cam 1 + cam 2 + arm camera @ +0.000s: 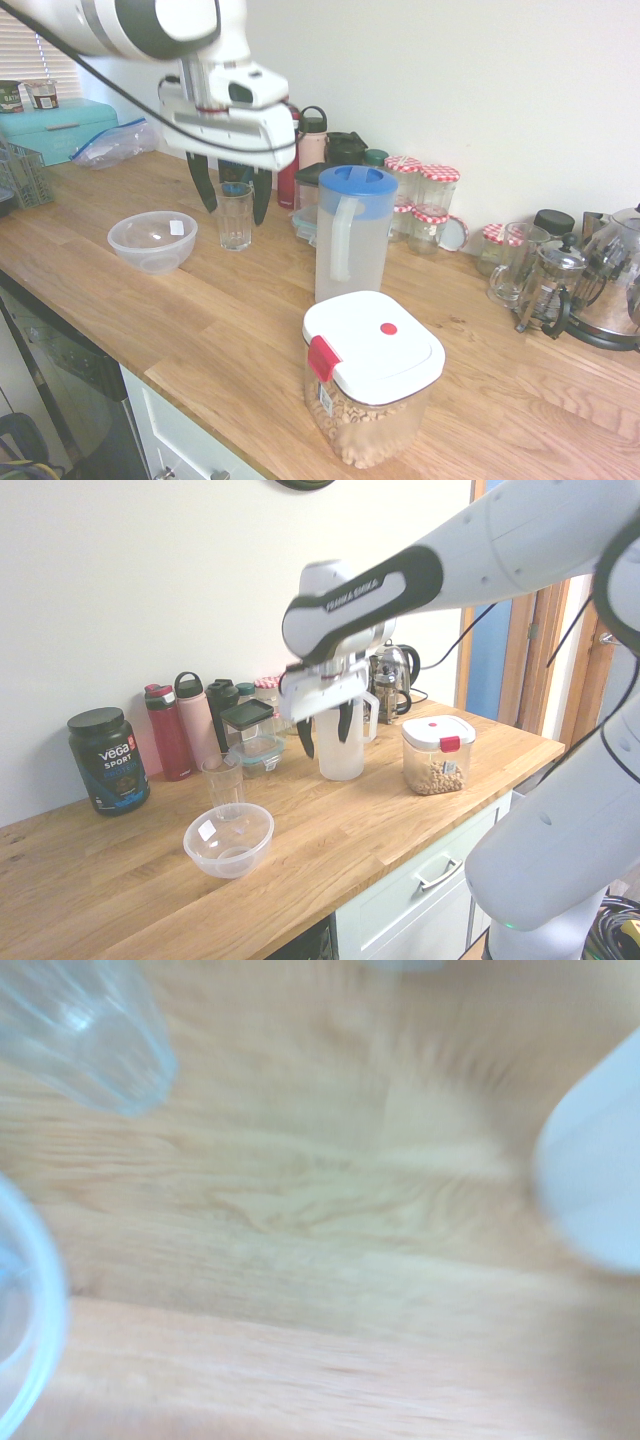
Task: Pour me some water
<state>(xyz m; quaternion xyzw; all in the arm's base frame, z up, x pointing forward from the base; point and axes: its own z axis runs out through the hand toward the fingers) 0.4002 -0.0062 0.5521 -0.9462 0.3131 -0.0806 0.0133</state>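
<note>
The water is barely visible inside a tall frosted plastic jug (352,235) with a blue lid and side handle, standing mid-counter. In the second exterior view the jug (352,752) stands just behind my gripper (326,730). That gripper (232,195) hangs open and empty in the air, well above the counter. A clear drinking glass (235,215) stands on the wood to the jug's left; from the first exterior view it lines up between my fingers but sits lower and further back. The blurred wrist view shows the glass (85,1030) and the jug's side (600,1180).
A clear plastic bowl (152,240) sits near the counter's front left. A white-lidded box of cereal (372,375) stands in front of the jug. Bottles (288,150), jars (438,195), a French press (550,290) and a kettle line the wall. A dark tub (108,760) stands far along.
</note>
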